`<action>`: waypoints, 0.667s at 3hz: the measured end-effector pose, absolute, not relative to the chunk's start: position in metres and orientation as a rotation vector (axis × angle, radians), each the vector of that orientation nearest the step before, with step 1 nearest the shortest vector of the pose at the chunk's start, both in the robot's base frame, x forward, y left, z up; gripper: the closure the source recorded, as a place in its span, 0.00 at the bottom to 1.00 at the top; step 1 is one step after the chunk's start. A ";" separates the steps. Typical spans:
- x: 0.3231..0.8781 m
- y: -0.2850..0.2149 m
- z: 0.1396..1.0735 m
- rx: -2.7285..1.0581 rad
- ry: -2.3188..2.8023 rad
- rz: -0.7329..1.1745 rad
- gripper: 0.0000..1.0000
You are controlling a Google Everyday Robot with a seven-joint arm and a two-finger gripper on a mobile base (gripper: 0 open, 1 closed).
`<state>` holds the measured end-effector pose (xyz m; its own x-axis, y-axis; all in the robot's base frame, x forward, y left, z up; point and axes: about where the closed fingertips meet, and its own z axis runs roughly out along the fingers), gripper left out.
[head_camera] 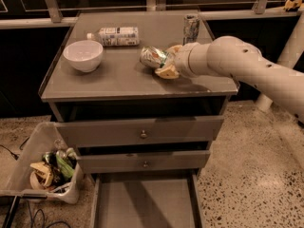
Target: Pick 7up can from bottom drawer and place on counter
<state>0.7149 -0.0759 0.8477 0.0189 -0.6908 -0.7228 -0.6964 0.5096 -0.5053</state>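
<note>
pincer (163,64) seemingly releases 7up can (152,57) on grey counter (121,77).

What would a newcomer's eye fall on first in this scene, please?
The big white arm reaching in from the right, its gripper opening around the 7up can on the middle of the counter. Next, the white bowl at its left end and the bottom drawer pulled open below.

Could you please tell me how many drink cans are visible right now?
2. The 7up can is in the opening gripper at the counter's middle; a taller slim can stands at the counter's back right. The floor bin's clutter may hide more.
</note>
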 end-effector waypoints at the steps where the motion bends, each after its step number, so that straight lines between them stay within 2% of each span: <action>1: 0.715 -0.076 0.848 -1.191 1.682 0.006 0.58; 2: 0.713 -0.071 0.854 -1.219 1.674 0.011 0.36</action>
